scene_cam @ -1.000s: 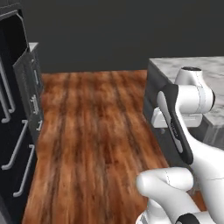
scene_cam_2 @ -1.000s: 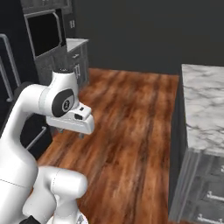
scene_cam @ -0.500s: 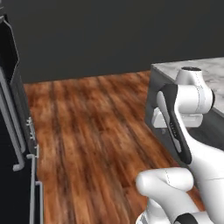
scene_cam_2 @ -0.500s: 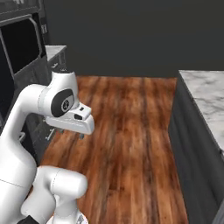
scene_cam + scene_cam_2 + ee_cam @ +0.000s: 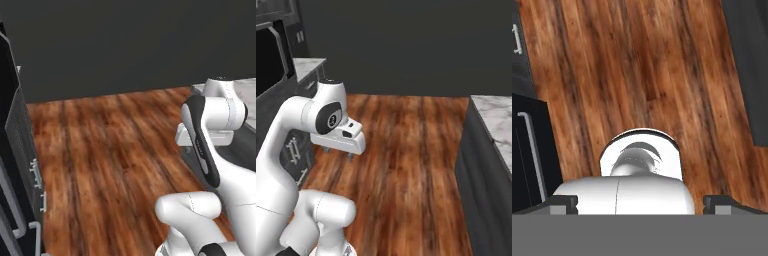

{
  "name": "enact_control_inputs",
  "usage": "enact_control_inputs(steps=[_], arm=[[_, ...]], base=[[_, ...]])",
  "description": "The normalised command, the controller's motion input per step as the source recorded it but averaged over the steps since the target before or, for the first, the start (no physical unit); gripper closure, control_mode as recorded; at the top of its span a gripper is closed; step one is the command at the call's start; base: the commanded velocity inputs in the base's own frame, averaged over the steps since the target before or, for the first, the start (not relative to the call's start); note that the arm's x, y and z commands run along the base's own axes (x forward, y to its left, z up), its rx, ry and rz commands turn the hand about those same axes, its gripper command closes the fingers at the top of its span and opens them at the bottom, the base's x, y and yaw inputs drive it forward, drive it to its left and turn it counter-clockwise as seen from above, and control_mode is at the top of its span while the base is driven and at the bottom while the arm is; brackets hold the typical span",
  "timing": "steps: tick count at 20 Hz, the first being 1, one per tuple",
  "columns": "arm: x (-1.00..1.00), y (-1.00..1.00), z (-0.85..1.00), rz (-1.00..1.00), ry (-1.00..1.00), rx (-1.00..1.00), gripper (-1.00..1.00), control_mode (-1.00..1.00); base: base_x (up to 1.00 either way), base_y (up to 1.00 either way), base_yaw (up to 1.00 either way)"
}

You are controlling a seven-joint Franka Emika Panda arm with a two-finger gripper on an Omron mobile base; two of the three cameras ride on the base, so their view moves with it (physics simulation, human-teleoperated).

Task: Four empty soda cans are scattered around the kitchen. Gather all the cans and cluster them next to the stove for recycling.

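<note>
Cupboards (image 5: 20,150), dark ones, stand on the left, and a small stone top (image 5: 308,65) sits behind them. Next comes the white arm (image 5: 286,135). Its gripper (image 5: 338,152) points down over the wood floor (image 5: 401,150). Its fingers (image 5: 562,204) are spread wide apart with nothing between them. On the right stands a dark counter (image 5: 481,170). Where the cans and the stove are, I cannot tell.

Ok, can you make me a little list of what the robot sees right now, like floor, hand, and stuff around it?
floor: brown wood planks
hand: gripper open and holding nothing, aimed down at the floor
right side: marble counter on dark cabinets
left side: dark cabinets with metal handles
back: dark wall
cans: none to be seen
</note>
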Motion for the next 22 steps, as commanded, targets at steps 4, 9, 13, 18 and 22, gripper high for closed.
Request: enact_control_inputs(steps=[4,9,13,18,22], arm=[[0.0,0.0,0.0,0.0,0.0,0.0,-1.0,1.0],[0.0,0.0,0.0,0.0,0.0,0.0,-1.0,1.0],[0.0,0.0,0.0,0.0,0.0,0.0,-1.0,1.0],[0.0,0.0,0.0,0.0,0.0,0.0,-1.0,1.0],[0.0,0.0,0.0,0.0,0.0,0.0,-1.0,1.0]], base=[[1.0,0.0,0.05],[1.0,0.05,0.01],[1.0,0.22,0.0],[1.0,0.59,0.0],[1.0,0.73,0.0]])
